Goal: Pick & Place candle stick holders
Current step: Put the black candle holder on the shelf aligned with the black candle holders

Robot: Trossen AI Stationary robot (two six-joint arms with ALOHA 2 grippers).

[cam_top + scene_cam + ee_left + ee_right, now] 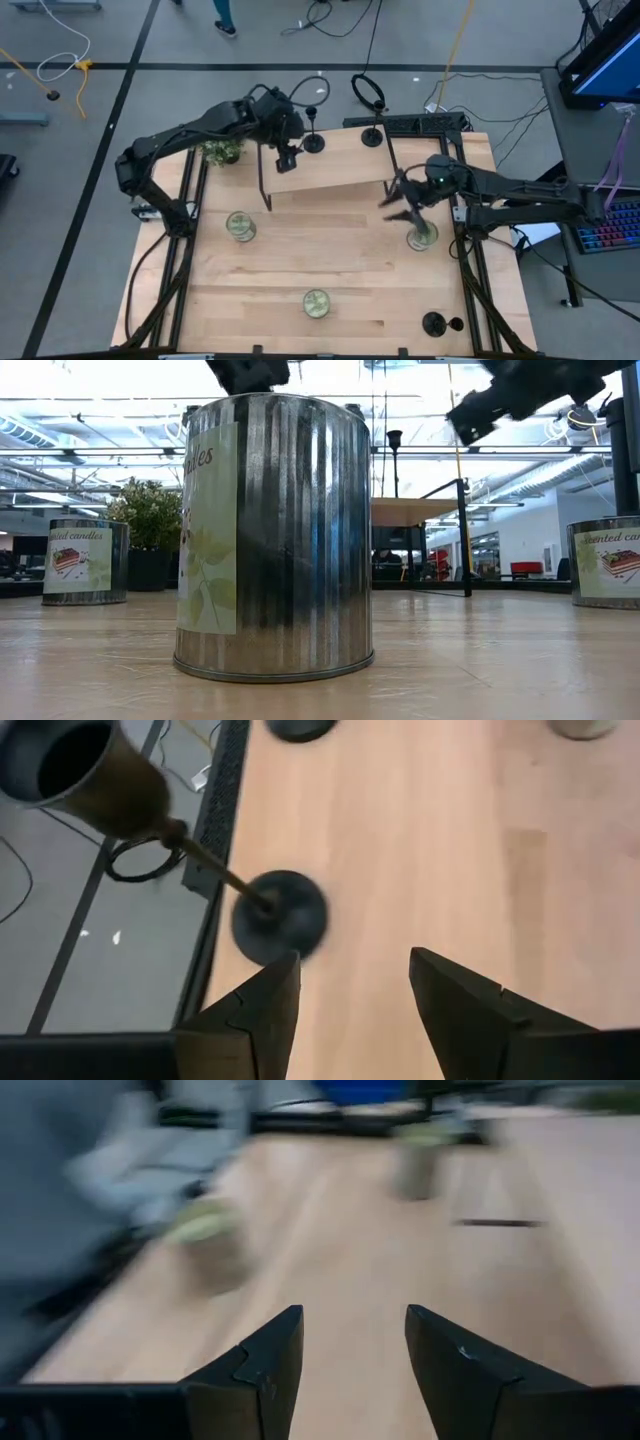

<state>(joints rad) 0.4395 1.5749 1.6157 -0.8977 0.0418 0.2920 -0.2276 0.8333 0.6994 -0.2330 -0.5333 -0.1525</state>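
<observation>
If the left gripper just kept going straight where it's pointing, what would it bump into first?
Probably the bare wooden table. The open left gripper points down at it, with the candle stick holder just off to one side; depth is hard to judge.

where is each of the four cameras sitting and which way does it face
High view: overhead, straight down on the table; both arms show.
Low view: at tabletop height, level across it; a candle tin fills it, arm parts hang from above.
Left wrist view: past the left gripper, jaws open, at a candle stick holder by the table edge.
Right wrist view: past the right gripper, jaws open, along the tabletop.
Shared: high view also shows that holder.
</observation>
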